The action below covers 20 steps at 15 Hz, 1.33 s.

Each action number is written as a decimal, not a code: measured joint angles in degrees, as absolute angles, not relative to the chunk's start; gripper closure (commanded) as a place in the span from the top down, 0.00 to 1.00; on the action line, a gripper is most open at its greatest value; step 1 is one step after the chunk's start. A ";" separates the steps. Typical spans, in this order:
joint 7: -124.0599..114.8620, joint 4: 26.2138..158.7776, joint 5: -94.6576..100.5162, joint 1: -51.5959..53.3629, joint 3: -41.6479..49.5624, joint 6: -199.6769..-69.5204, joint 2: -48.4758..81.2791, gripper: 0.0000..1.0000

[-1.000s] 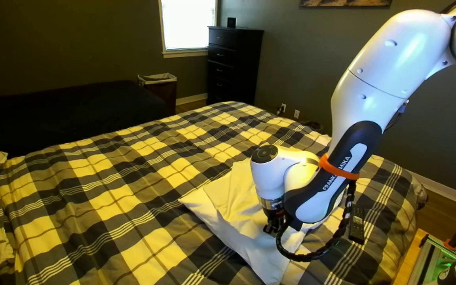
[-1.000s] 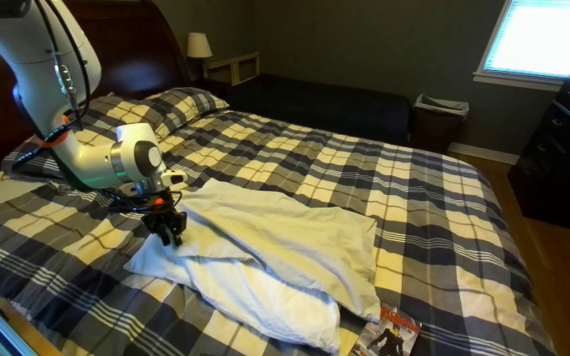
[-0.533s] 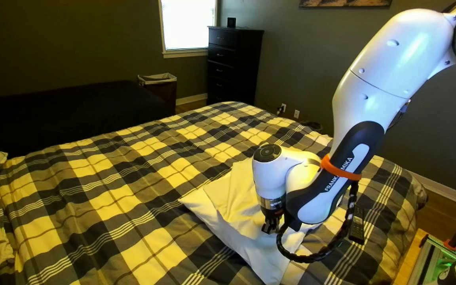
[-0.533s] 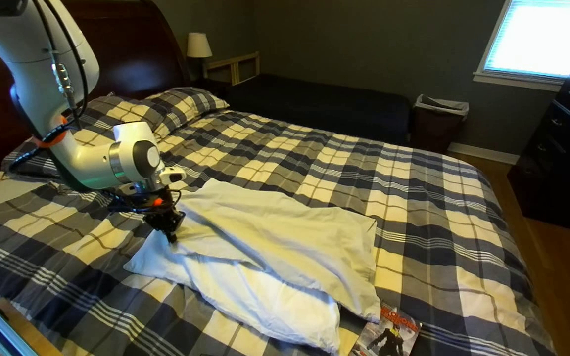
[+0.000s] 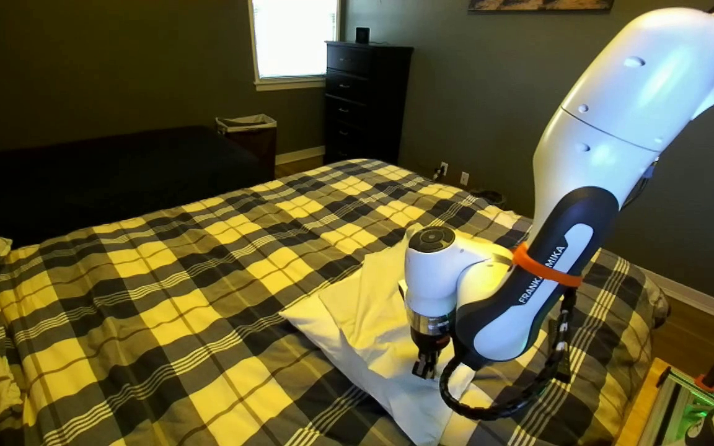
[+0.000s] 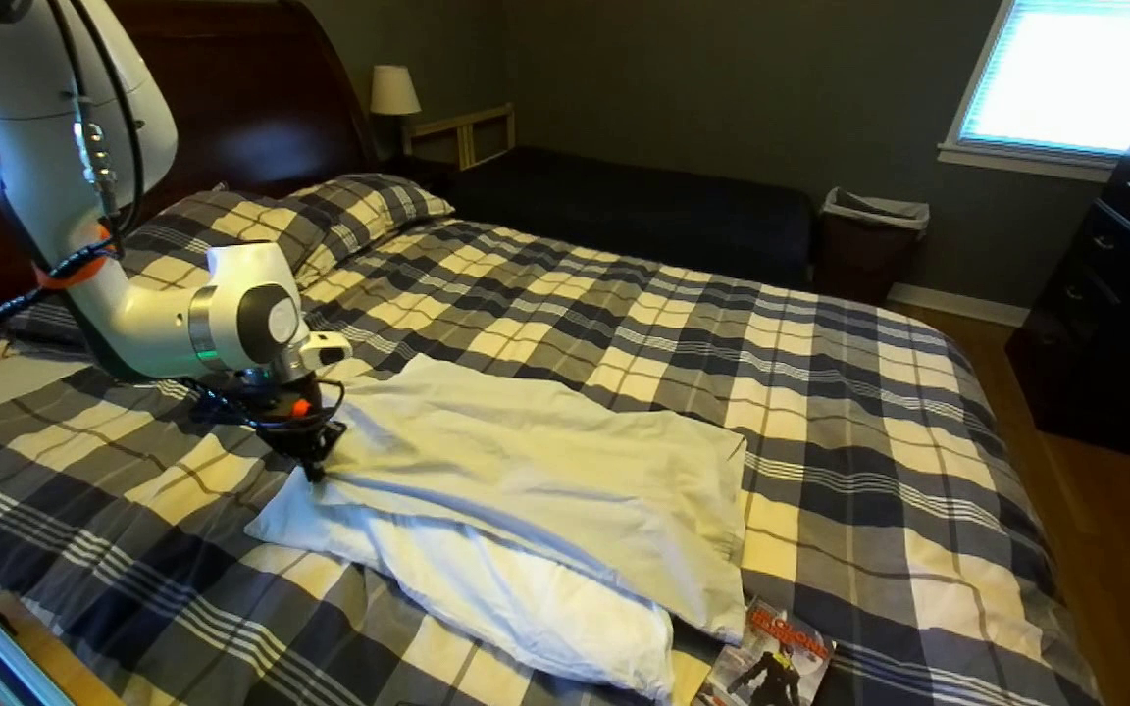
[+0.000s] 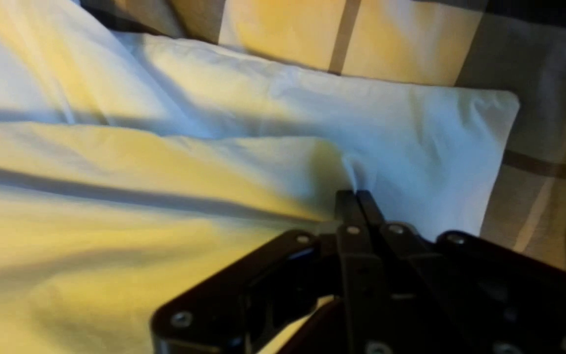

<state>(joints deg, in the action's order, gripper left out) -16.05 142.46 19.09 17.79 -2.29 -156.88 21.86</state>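
A large white cloth (image 6: pixel 545 441), folded over itself and wrinkled, lies on the plaid bedspread (image 6: pixel 820 392). It also shows in an exterior view (image 5: pixel 357 322) and in the wrist view (image 7: pixel 130 246). My gripper (image 7: pixel 354 194) is shut on a pinch of the cloth's upper layer near one end. Small creases run out from the fingertips, and a corner of the lower layer lies flat beside them. In both exterior views the gripper (image 5: pixel 424 371) points down at the cloth, low over the bed; it also shows there at the cloth's near-headboard end (image 6: pixel 314 471).
A magazine (image 6: pixel 776 652) lies by the cloth's far end. Plaid pillows (image 6: pixel 379 206) lie by the headboard (image 6: pixel 251 88). A wood-edged metal frame (image 5: pixel 667 396) stands at the bedside. A black cable (image 5: pixel 518 406) hangs from the arm. A laundry bin (image 6: pixel 869 240) stands beyond the bed.
The fingers were apart one second ago and have shut on the cloth. The gripper has then moved toward the cloth's headboard end, drawing the upper layer's fold longer and straighter.
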 measured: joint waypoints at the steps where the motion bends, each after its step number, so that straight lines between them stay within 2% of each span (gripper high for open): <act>1: -14.38 143.01 17.41 17.11 -3.29 -157.16 21.52 0.00; 11: 1.12 144.71 -0.38 8.90 -14.17 -156.66 19.67 0.00; 20: 3.55 144.51 -4.16 7.56 -15.07 -147.78 19.66 0.00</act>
<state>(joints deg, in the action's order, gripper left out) 3.55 144.51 -4.16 7.56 -15.07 -147.78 19.66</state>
